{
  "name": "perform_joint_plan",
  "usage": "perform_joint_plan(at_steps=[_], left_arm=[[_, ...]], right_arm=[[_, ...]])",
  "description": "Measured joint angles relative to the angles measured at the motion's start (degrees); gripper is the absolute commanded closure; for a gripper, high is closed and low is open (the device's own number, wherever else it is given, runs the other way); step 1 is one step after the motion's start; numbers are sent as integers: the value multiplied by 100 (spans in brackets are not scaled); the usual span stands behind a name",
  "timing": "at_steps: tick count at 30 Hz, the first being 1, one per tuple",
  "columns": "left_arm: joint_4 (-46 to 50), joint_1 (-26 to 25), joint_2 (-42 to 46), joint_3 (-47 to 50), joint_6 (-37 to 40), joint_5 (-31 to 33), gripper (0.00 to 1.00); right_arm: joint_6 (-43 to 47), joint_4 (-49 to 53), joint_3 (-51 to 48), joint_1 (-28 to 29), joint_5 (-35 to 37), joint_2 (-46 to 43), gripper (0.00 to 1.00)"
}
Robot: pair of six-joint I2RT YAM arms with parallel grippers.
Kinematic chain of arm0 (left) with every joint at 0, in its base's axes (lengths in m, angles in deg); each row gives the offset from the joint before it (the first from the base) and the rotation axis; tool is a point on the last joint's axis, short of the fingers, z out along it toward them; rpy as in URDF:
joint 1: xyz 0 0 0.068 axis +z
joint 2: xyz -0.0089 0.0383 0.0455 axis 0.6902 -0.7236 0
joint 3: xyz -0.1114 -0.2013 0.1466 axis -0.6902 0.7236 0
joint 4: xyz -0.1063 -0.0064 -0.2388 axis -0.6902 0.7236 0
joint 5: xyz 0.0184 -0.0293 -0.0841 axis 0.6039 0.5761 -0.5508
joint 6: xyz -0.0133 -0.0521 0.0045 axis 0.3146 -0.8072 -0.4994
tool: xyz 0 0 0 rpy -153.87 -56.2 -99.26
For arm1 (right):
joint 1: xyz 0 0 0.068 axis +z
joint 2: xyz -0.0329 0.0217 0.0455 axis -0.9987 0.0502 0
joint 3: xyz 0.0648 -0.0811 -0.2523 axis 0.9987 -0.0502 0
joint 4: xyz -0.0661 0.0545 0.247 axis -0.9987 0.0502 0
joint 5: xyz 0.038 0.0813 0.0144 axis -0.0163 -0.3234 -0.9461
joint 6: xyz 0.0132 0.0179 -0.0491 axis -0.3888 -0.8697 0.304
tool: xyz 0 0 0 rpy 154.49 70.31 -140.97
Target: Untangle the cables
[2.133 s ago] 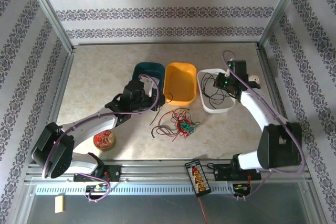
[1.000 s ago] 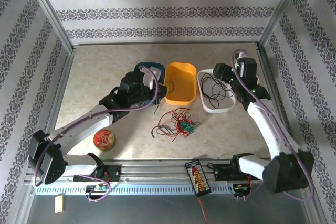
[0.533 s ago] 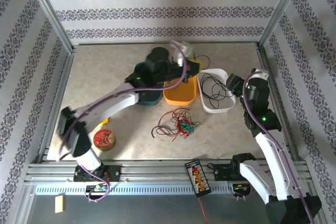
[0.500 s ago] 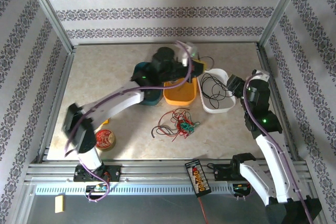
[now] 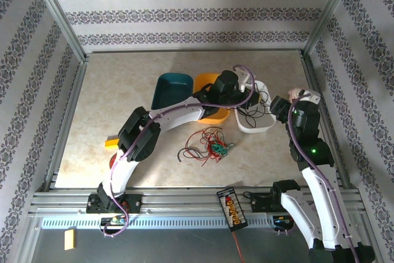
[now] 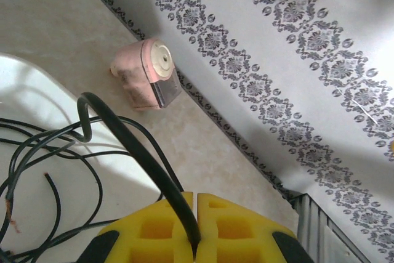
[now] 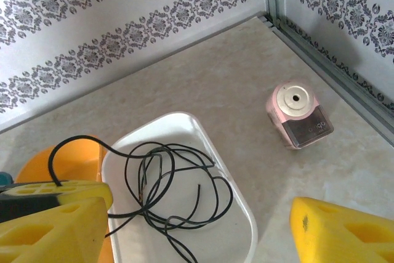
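1. The left wrist view gives the grip up close: the left gripper (image 6: pixel 194 214) has its yellow jaws pressed together on a black cable (image 6: pixel 132 143). The cable arches up out of them and curls down into coils lying in the white tray (image 6: pixel 31 72). In the top view this pinch is too small to judge
2. The right wrist view looks down on the whole coil in the tray, with the orange bin (image 7: pixel 80 161) alongside. The right gripper (image 7: pixel 200 204) has its jaws spread wide, with nothing between them
3. The top view adds the tangle (image 5: pixel 209 144) of red, green and black cables, lying on the table (image 5: pixel 117 90) in front of the orange bin and apart from both grippers. It also takes in the teal bin (image 5: pixel 174 85) and the connector board (image 5: pixel 233 209) at the near rail
4. Half a second ago the left arm reached over the orange bin's far rim; it is now stretched further right, to the tray. The right arm has drawn back toward the near right. The tangle lies as it did
5. A pink device (image 7: pixel 298 115) stands between the tray and the right rail (image 7: pixel 332 63), so that side is tight; the left and far parts of the table are broad and bare
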Motion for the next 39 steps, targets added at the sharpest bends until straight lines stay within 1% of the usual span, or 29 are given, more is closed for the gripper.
perform_joint_plan(at_steps=[3, 9, 11, 13, 14, 15, 16, 19, 23, 26, 30, 32, 35, 37, 39], left_arm=[[107, 0, -236, -234, 63, 140, 100], [800, 0, -822, -839, 326, 391, 100], [1043, 0, -957, -942, 372, 463, 82], [1266, 0, -1021, -953, 439, 516, 54], [1335, 0, -1027, -953, 476, 529, 48], [1392, 0, -1027, -953, 485, 533, 38], [1414, 0, -1027, -955, 501, 549, 33], [1414, 0, -999, -973, 555, 568, 24], [1360, 0, -748, -922, 621, 632, 22], [1231, 0, -177, -551, 662, 894, 22], [890, 48, 1097, 595, 643, 1432, 22], [688, 160, 1759, 1331, 470, 1611, 22], [501, 555, 2616, 2553, 111, 1888, 23], [595, 920, 3077, 3368, -116, 2164, 22], [837, 1158, 3416, 3982, -267, 2490, 22]], right_arm=[[13, 37, 0, 0, -4, 0, 22], [22, 63, 0, 0, -24, 7, 22], [24, 70, 7, 0, -42, 13, 22], [31, 83, 11, 0, -72, 11, 22], [33, 83, 11, 0, -90, 11, 23], [33, 85, 11, 0, -122, 13, 23], [33, 87, 11, 0, -144, 26, 23], [31, 101, 15, 0, -216, 96, 23], [22, 116, 15, 0, -396, 229, 24], [35, 151, 20, 0, -601, 297, 25], [68, 166, 22, 59, -1008, 468, 29], [136, 160, 20, 280, -1281, 592, 29], [345, 118, -31, 1115, -1707, 831, 29], [601, 131, -68, 2011, -1836, 1049, 29], [855, 151, -68, 2909, -1873, 1327, 28]])
